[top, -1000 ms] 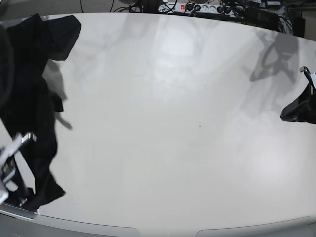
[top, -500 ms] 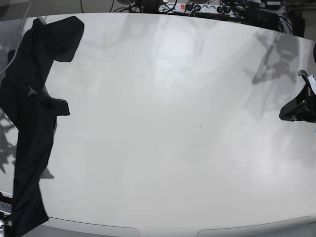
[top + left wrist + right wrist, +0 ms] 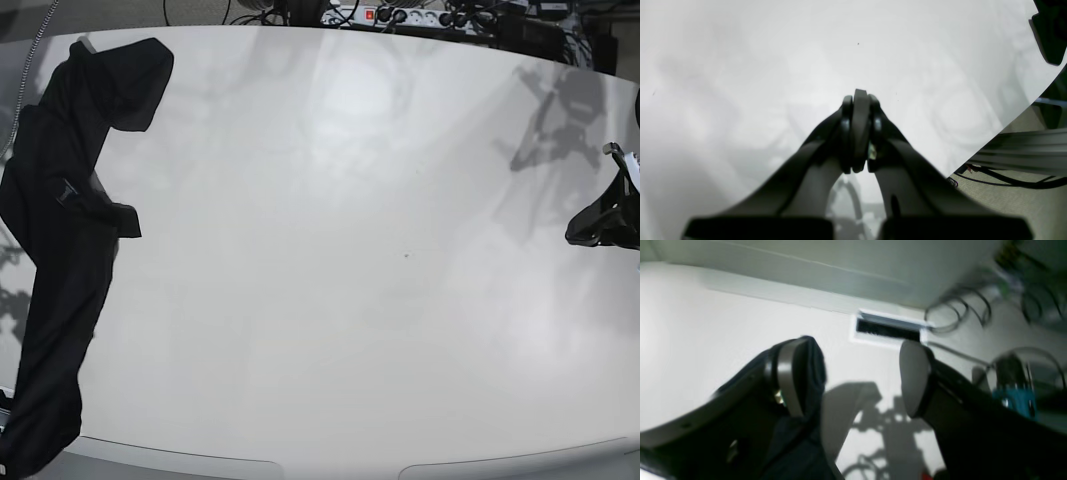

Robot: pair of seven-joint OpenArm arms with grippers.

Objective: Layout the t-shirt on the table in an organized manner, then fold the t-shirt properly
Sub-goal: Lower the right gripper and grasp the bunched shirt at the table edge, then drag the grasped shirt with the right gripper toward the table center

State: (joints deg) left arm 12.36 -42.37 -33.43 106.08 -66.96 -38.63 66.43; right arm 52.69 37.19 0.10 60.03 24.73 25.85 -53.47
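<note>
1. Right tool (image 3: 853, 381): fingers spread wide, with nothing pinched between them. In its wrist view the shirt (image 3: 796, 446) lies against or just behind the left-hand finger; actual contact cannot be confirmed.
2. Direction from right tool: in that same view, the cloth runs from beside the left-hand finger to the bottom of the frame. The gap between the fingers lies to the right of its upper fold.
3. Left tool (image 3: 858, 96): fingertips pressed together, no cloth seen in them. It stands over the opposite side of the worktop (image 3: 300, 250), well apart from the shirt. The right arm is clearly the nearer.
4. Shirt, base view: bunched into a long, narrow strip at the left side, its long axis running from near the top edge to the bottom left corner. One flap points toward the middle; a wider lobe sits at the top.
5. Assessment: the shirt appears neither laid out nor folded; work is judged to be at the spreading stage. The next move probably calls for the right tool to take an edge and draw it across the long axis, toward the middle. Risk: catching several layers at once.
</note>
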